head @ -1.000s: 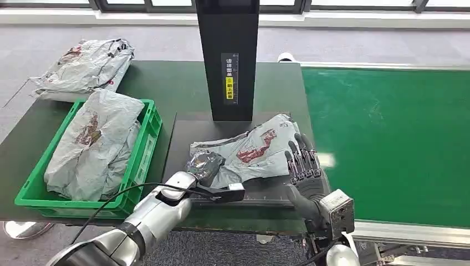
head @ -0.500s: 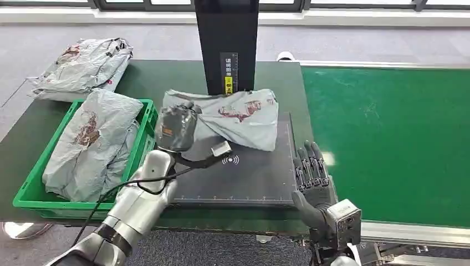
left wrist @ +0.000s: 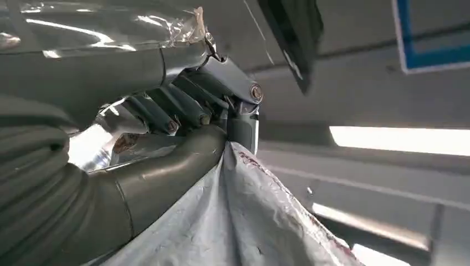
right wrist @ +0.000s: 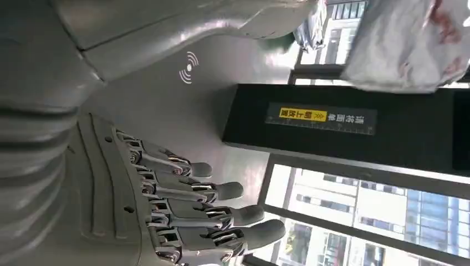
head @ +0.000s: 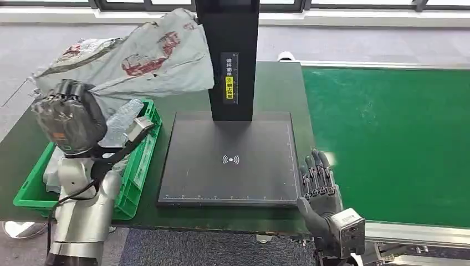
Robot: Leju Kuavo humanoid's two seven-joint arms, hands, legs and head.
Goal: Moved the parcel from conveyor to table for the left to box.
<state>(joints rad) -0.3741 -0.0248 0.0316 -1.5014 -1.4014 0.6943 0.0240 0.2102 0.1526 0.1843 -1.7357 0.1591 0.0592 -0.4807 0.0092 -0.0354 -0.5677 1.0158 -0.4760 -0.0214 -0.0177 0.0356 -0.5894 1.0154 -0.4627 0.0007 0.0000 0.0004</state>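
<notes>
Head view: my left hand (head: 69, 119) grips the parcel (head: 149, 58), raised over the green box (head: 145, 149) at left. Boxing step; next I'd lower and release. Right hand (head: 318, 183) idles, fingers apart.

A crumpled grey plastic mailer parcel (head: 158, 58) with red printed markings is held aloft, well above the dark green worktop (head: 183, 88). It is gripped at one end by the left hand (head: 69, 119), and the rest of the bag is spread out, tilted and slack, beside the black upright post (head: 228, 55). Below it, a green plastic crate (head: 141, 160) is seen on the worktop, with further grey mailer bags (head: 119, 119) lying inside. In the left wrist view the grey film (left wrist: 238, 221) is seen pinched between the thumb and fingers (left wrist: 166, 108).
</notes>
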